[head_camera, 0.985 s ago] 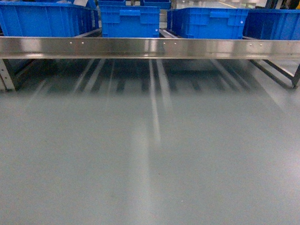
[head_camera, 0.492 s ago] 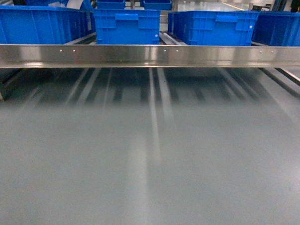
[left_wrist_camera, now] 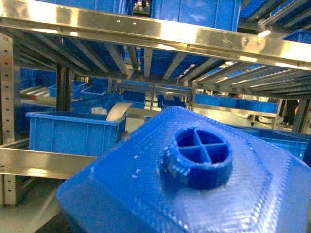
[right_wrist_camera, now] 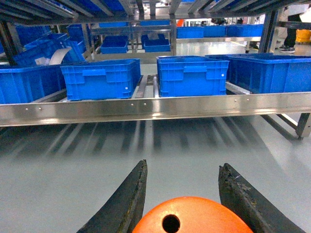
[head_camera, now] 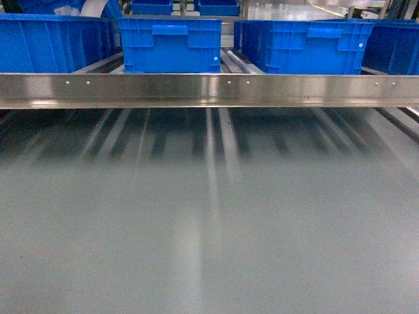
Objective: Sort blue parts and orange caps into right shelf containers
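Head view, for you: no arm or claw in frame. The shelf [head_camera: 212, 91] runs as a steel front rail across the upper third, with blue crates [head_camera: 308, 44] standing behind it along the top edge. Grey floor [head_camera: 206, 240] fills the lower two thirds, streaked with reflections.

Right wrist view: your right claw [right_wrist_camera: 182, 194] sits at the bottom centre, pointing level toward the shelf. Its two dark fingers [right_wrist_camera: 127, 204] rise from the bottom edge, set fairly narrow, one on each side of an orange cap [right_wrist_camera: 192, 219]. The cap's domed top with one small hole shows between them, and its edges meet both fingers at the bottom edge, so the claw is closed on it. Beyond, the rail crosses mid-frame, with crates in a row behind it in the upper half. The claw is well short of the rail, over open floor.

Left wrist view: a blue part [left_wrist_camera: 194, 179] fills the lower right, with a faceted body and a round collar with a cross inside. It blocks all but a bit of the left claw; you cannot tell its state. This camera looks up from below a steel rail at upper frame, with more crates at mid-left.
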Motion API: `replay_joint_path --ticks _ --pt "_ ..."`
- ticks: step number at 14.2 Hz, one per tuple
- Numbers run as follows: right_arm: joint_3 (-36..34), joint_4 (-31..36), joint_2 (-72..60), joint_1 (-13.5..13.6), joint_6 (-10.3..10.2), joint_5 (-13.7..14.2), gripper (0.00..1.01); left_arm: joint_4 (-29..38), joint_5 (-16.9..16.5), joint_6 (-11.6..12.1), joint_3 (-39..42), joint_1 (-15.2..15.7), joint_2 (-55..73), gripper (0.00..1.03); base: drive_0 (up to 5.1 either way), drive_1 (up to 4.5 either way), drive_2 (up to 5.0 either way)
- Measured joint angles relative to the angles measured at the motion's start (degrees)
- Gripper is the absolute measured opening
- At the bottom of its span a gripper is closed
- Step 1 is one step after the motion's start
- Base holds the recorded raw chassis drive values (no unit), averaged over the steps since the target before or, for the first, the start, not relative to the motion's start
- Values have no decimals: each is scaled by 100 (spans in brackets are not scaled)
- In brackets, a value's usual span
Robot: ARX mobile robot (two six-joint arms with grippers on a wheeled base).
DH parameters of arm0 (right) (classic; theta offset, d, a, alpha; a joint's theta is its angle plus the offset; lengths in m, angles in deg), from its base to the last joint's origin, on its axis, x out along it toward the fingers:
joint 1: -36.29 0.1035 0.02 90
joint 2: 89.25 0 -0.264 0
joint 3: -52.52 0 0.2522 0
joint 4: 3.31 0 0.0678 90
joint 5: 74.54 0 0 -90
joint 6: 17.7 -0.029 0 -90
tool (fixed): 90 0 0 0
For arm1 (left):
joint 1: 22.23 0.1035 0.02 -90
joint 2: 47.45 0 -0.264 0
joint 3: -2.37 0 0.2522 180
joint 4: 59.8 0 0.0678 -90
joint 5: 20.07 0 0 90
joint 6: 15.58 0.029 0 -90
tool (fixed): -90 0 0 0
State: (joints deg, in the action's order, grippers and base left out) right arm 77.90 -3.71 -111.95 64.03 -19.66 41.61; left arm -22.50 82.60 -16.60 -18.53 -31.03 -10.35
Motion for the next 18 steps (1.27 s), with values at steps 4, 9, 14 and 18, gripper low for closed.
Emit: replay_joint_path --ticks 4,9,14,18 --pt "0 -11 -9 0 0 -4 40 -22 0 0 0 0 7 59 6 440 -427" --pt "0 -9 -9 0 0 -4 40 -17 2 -2 0 0 11 59 16 449 -418" --pt "0 -9 -22 0 0 -7 40 -22 2 -2 0 0 35 59 8 203 -186" --pt "0 2 -9 0 0 -24 40 -20 24 -2 0 7 26 59 237 -118 -118"
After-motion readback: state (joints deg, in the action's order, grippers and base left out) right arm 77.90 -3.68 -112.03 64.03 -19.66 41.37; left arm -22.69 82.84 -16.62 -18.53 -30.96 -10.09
